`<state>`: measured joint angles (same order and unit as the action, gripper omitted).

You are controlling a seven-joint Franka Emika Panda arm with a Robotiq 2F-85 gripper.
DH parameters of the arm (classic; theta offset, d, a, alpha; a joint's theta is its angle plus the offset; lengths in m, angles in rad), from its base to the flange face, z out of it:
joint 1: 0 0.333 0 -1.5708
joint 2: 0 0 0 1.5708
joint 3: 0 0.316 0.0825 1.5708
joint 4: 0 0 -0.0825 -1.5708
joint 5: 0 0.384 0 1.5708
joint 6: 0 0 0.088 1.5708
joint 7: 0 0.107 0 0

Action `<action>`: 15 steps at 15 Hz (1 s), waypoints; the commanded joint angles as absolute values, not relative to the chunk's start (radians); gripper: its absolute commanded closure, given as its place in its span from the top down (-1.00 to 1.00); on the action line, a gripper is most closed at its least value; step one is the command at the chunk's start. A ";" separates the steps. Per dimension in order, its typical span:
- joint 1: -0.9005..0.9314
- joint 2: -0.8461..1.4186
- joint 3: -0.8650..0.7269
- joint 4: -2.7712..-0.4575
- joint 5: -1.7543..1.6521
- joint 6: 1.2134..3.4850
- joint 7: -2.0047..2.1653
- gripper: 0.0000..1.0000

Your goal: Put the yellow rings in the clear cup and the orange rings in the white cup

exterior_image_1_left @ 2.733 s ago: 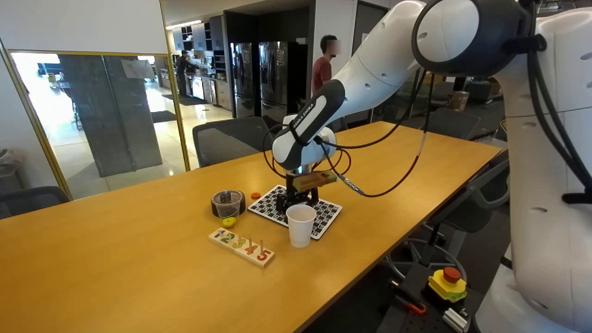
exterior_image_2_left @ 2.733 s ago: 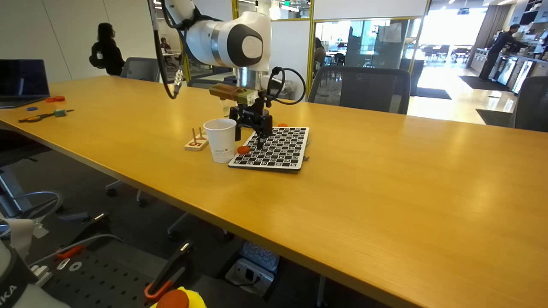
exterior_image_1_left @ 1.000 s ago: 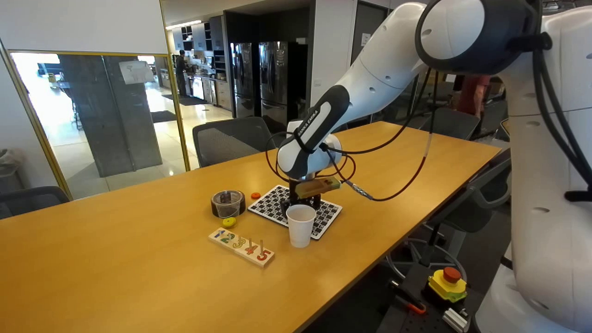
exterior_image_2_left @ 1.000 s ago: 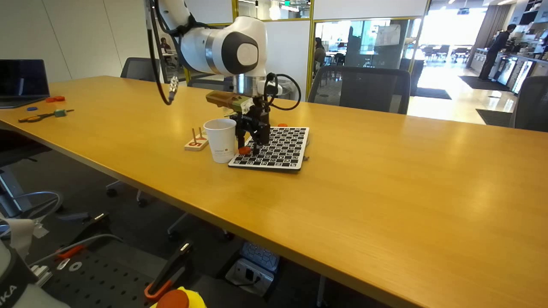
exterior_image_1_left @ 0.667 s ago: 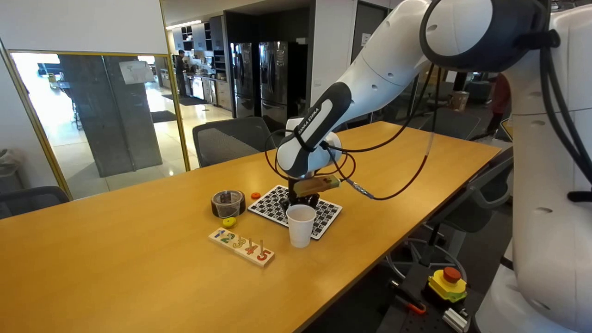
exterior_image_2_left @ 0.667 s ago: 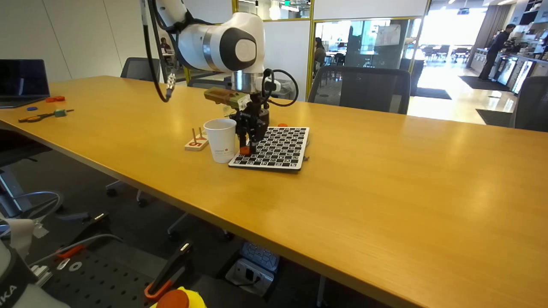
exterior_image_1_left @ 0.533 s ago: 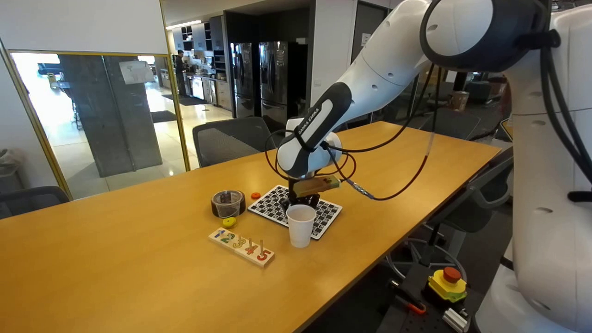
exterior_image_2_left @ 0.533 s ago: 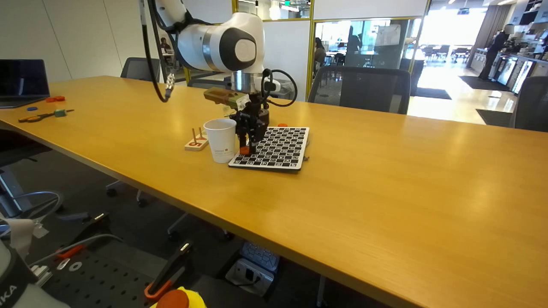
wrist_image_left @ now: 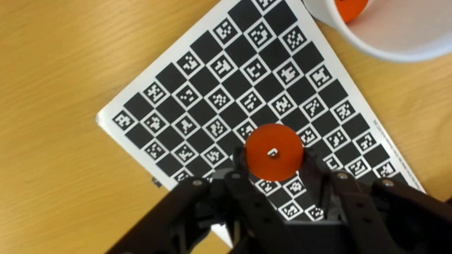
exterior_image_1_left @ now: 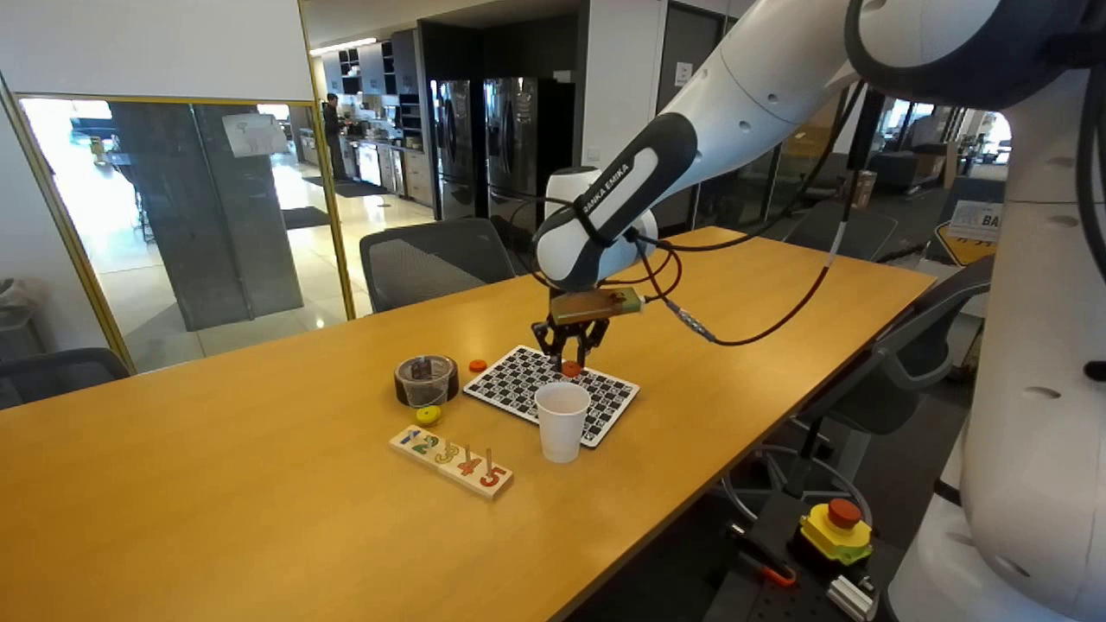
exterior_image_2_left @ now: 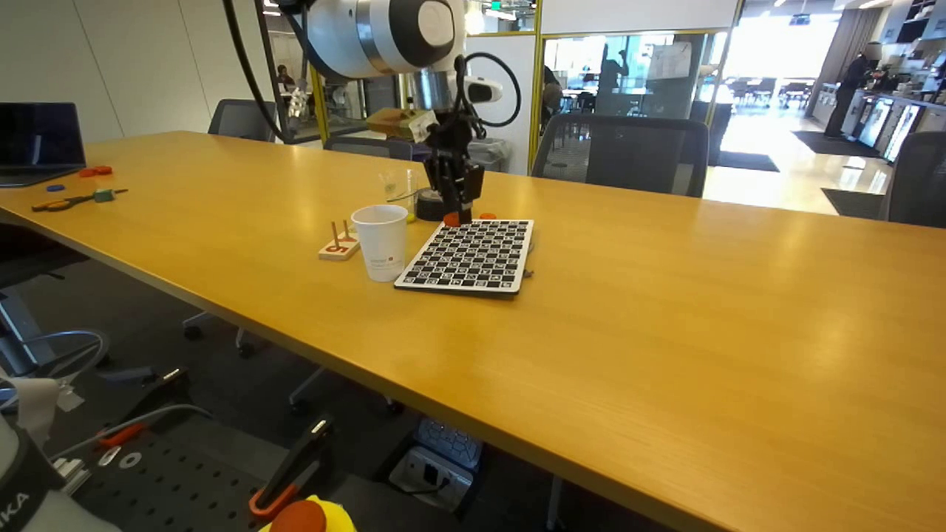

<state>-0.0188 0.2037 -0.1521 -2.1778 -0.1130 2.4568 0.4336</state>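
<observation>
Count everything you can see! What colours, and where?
table: 1, tan, centre
white cup: 1, white, on table
checkered board: 1, black and white, beside white cup
orange rings: at least 3, orange; one gripped, one near checkered board, one inside white cup
black roll: 1, black, on table
clear cup: 1, see-through, by black roll
yellow ring: at least 1, yellow, beside clear cup
number board: 1, pale wood, near yellow ring
laptop: 1, dark, farther along table
small things: several, orange, blue, green, near laptop
chairs: several, dark grey, beside table
people: a few, mostly dark-clothed, background
button: 1, red on yellow, past table edge
robot arm: 1, white and black, over table
gripper: 1, black, above checkered board
</observation>
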 commanded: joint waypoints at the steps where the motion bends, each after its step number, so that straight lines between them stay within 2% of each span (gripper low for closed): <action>1: -0.003 0.095 -0.166 -2.196 -0.184 2.422 0.567 -0.65; 8: -0.029 -0.009 -0.102 -2.198 -0.031 2.226 0.516 -0.65; 15: -0.039 0.008 -0.089 -2.201 0.232 2.190 0.323 -0.65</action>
<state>-0.0207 0.0175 -0.1035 -2.1905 0.1515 2.2111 0.3960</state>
